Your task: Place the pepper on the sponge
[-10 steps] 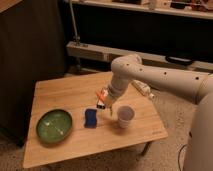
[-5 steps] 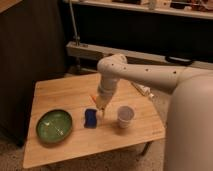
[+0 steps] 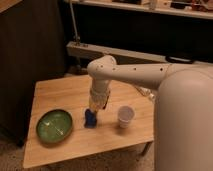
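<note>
- Worktop (image 3: 60, 95): pale wood, rectangular, seen from above and at an angle. One leg shows under the near right corner.
- Room: dim. Speckled floor (image 3: 11, 150) at lower left. Dark panel (image 3: 30, 45) stands along the worktop's left side.
- Behind the worktop: pale horizontal rail (image 3: 120, 53) with a thin upright pole (image 3: 75, 22) rising from its left end, and dark space beyond.
- Arm (image 3: 135, 75): white. It enters from the right, bends at a rounded joint over the worktop's middle and points down. Its bulky body fills the right of the view and hides the worktop's far right corner.
- Tool (image 3: 97, 106): at the end of the downward link, directly over the sponge. I cannot tell whether it is wide or narrow, or whether it touches the sponge.
- Sponge (image 3: 90, 119): dark blue, flat on the worktop near its middle, between plate and cup.
- Pepper (image 3: 100, 103): only a small orange-yellow fleck at the tool's lower end, over the sponge. I cannot tell whether it is gripped.
- Plate (image 3: 55, 125): round, green, on the left front of the worktop, apart from the sponge.
- Cup (image 3: 125, 116): white, upright, right of the sponge, near it but not touching.
- Obstructions: the arm's lower link covers the worktop just behind the sponge. Plate and cup both lie to the sides of the tool.
</note>
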Robot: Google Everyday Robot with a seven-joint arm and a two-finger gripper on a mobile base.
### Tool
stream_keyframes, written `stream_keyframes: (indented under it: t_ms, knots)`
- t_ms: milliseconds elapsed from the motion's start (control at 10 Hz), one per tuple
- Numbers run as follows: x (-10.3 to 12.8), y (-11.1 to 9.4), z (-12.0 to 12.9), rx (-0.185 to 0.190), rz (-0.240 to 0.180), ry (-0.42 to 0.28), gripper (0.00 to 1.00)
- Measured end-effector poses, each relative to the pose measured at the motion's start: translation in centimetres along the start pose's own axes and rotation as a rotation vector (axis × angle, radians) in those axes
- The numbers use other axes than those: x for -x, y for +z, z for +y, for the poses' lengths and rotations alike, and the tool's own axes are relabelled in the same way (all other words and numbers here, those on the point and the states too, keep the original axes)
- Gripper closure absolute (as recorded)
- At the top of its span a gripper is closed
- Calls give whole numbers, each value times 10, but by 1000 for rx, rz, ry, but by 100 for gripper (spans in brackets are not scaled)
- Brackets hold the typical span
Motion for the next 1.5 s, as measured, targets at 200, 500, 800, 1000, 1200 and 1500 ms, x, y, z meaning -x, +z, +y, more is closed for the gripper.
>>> stream_keyframes:
  t_ms: [200,500,800,1000,1200,1500]
  knots:
    - [-7,11,10,-23,-7,10,100]
    - [-8,28,14,-58,-17,17,100]
    - [-8,39,13,-39,-15,18,100]
    - [-8,44,13,-26,-16,15,100]
    - [-8,49,12,-22,-16,15,100]
    - [-8,55,11,-19,-12,15,100]
